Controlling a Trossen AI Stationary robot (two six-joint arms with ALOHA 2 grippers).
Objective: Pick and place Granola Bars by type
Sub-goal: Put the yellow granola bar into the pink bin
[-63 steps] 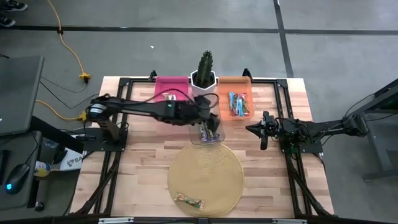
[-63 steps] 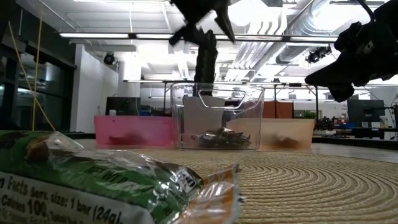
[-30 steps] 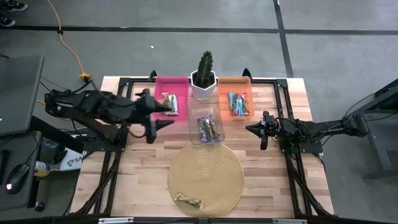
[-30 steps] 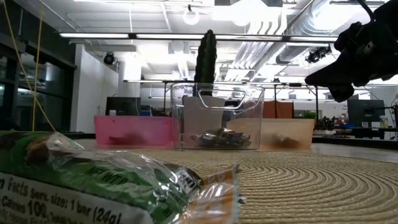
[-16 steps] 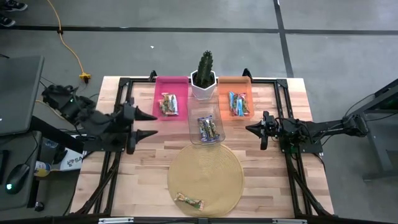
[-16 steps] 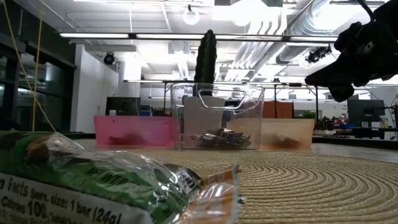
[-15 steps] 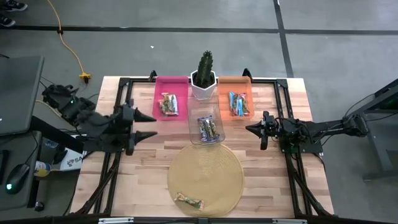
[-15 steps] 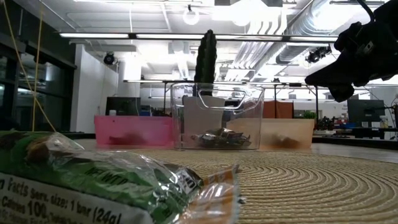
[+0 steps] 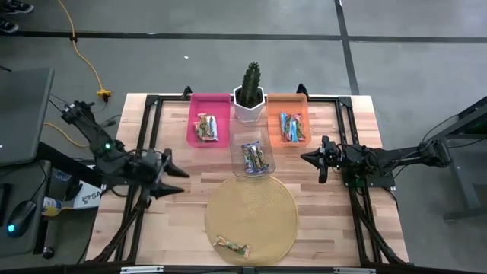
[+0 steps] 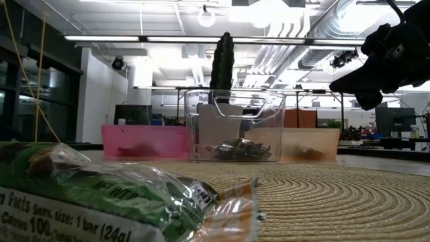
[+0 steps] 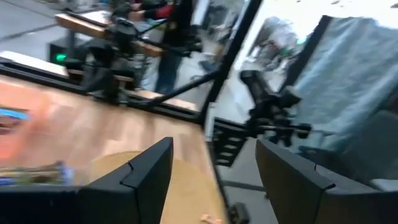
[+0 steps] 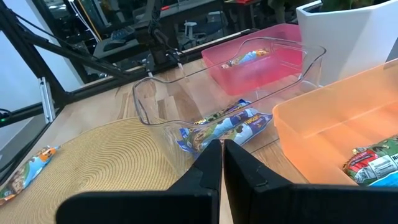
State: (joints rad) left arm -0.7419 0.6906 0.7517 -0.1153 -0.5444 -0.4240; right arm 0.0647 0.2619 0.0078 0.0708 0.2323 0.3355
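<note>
While 3 bins [image 9: 250, 157] hold bars [image 9: 256, 158], 1 bar [image 9: 232, 246] lies outside.

The counter [image 9: 190, 205] is pale wood in plank stripes, framed by black rails. A tan round mat [image 9: 251, 217] at its 6 o'clock shows a fine spiral weave. At 12 o'clock sit a pink bin [image 9: 196, 103], a green cactus [image 9: 250, 78] in a white pot [image 9: 249, 109], and an orange bin [image 9: 303, 103]. The clear bin [image 9: 237, 148] holds blue-and-brown bars [image 12: 217, 129]. A green-and-orange bar [image 9: 232, 246] lies on the mat. Both arms are dark.

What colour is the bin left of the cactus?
Pink bin, clearest in the high view.
</note>
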